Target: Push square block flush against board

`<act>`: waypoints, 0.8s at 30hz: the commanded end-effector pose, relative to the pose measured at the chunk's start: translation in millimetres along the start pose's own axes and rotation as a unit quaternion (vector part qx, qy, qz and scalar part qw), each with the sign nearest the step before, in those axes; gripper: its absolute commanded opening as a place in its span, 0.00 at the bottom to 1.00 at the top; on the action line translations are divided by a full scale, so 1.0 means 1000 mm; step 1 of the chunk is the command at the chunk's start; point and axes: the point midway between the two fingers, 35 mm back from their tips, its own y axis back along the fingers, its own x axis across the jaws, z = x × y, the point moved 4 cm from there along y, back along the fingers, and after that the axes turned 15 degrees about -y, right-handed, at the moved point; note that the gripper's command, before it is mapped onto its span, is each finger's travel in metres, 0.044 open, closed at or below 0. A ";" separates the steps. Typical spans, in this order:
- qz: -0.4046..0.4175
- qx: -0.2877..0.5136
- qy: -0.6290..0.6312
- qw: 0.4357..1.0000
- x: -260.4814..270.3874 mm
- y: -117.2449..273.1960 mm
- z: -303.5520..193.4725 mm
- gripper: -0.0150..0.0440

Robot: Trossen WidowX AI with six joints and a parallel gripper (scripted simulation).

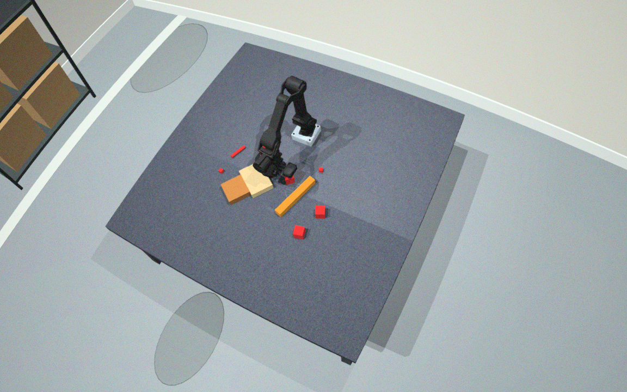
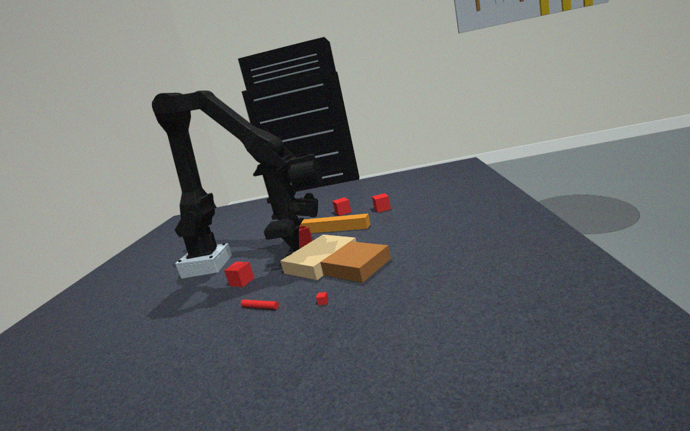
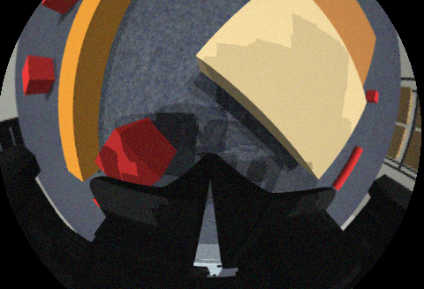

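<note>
The cream board [image 1: 256, 181] [image 2: 317, 251] [image 3: 283, 68] lies flat on the table. The brown-orange square block [image 1: 235, 189] [image 2: 357, 258] [image 3: 349, 24] lies flat against one side of it. They look in contact or nearly so; the cream board reaches past the block at the end nearer the exterior camera. At the other end their edges look nearly even, but I cannot tell exactly. My gripper [image 1: 281, 181] [image 2: 294, 249] [image 3: 211, 158] is shut and empty. Its tips are low, beside the board on the side away from the block, with a gap in the wrist view.
A red block [image 1: 289, 180] [image 2: 305, 236] [image 3: 146, 152] sits right beside my fingers. A long orange bar [image 1: 295, 196] [image 2: 336, 222] [image 3: 84, 81] lies beyond it. Red cubes [image 1: 320, 211] [image 1: 299, 232] stand past the bar. A red rod [image 1: 238, 151] [image 2: 259, 304] and a tiny red cube [image 1: 220, 170] [image 2: 321, 298] lie nearby.
</note>
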 end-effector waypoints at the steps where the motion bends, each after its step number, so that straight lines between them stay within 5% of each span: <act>1: 0.000 0.000 0.000 1.000 0.000 0.003 0.000 0.25; 6: -0.002 0.001 0.002 1.000 0.000 0.054 0.000 0.25; 24: -0.004 -0.007 0.210 0.978 0.021 0.058 0.056 0.25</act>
